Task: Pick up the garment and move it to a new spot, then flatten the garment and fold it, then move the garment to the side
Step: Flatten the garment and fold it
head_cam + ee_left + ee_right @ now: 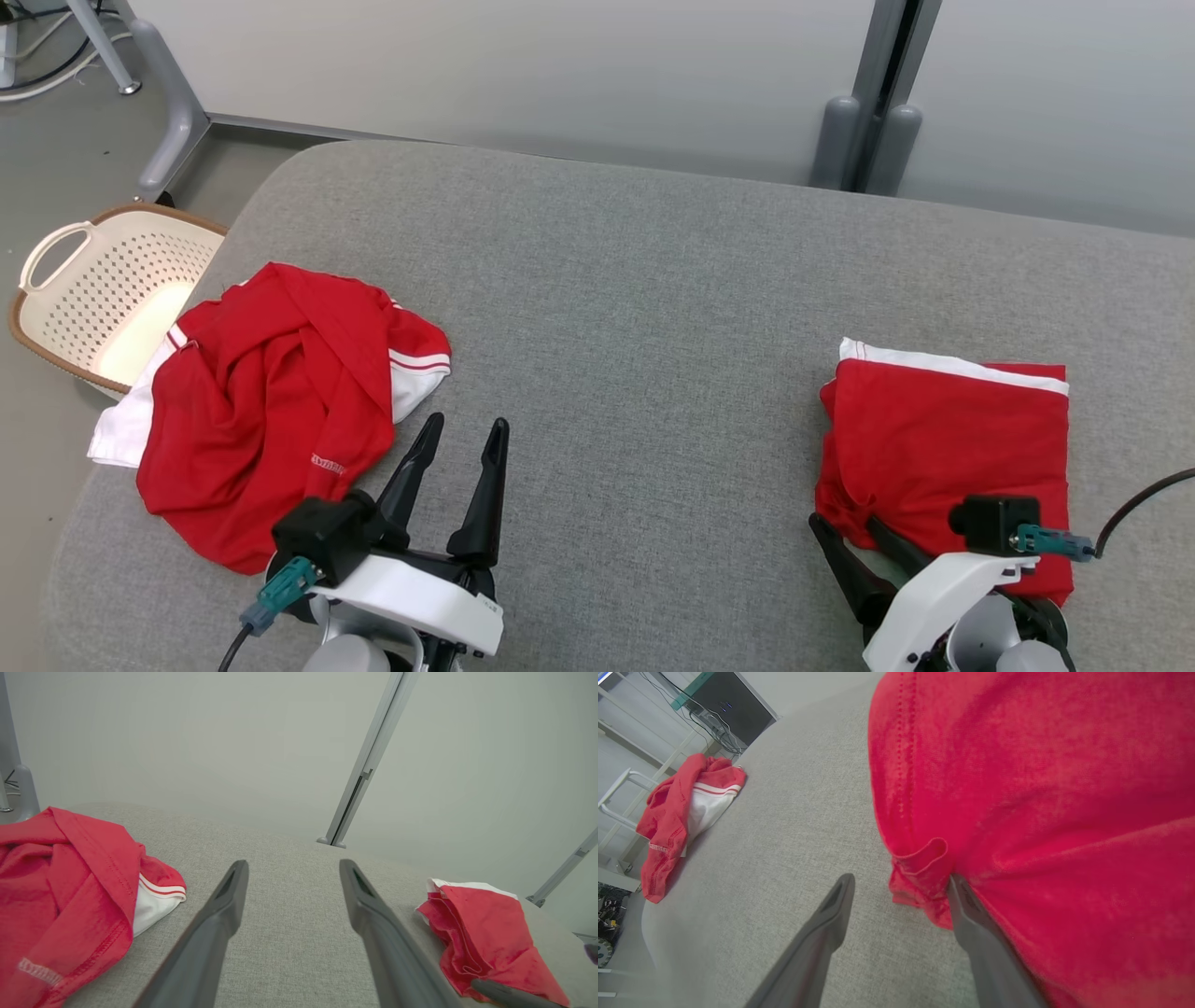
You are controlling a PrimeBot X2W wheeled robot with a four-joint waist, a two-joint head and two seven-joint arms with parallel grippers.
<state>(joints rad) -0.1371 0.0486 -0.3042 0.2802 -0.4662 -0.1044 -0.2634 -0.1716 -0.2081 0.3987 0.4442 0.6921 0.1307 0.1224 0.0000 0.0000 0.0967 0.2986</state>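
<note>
Cream perforated basket [112, 289] beside table's left edge. Crumpled red-and-white garment [271, 411] at left of grey table [635, 308]; small white print [327, 464] on hem, too small to read. Left gripper [467, 425] just right of it, jaws spread, empty. Folded red garment [943, 439], white band along far edge, at table's right. Right gripper [845, 523] at its near-left corner, jaws spread, grasping nothing; one finger [973, 919] touching cloth

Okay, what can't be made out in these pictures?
Crumpled red-and-white garment: hem lettering too small, head view.
Folded red garment with white trim: near edge behind right gripper, head view.
Cream perforated plastic basket: right side hidden by grey padded table.
</note>
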